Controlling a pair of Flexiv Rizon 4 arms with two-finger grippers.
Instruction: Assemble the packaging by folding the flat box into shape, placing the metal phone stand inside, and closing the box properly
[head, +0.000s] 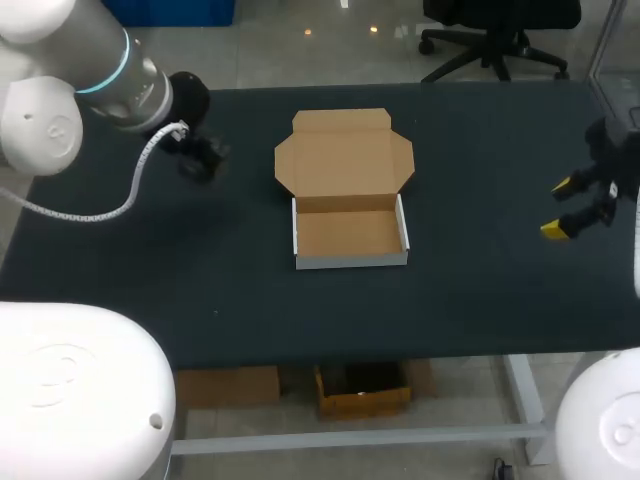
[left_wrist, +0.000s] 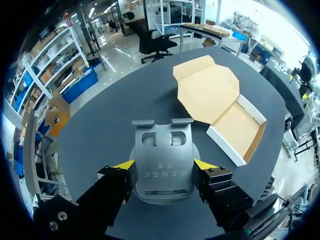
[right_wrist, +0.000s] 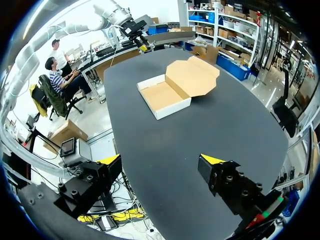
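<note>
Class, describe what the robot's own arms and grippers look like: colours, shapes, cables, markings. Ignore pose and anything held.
Left arm: rounded white housings, a light blue ring at one joint, a black wrist, and a white coiled cable running alongside. Left gripper and right gripper: two blocky black fingers each, with visible screw heads and bright yellow wedge tips.

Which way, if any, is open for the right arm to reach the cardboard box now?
Probably yes. Only bare table lies between the right gripper, open, and the box; the left gripper, shut on the phone stand, sits on the box's other side.
</note>
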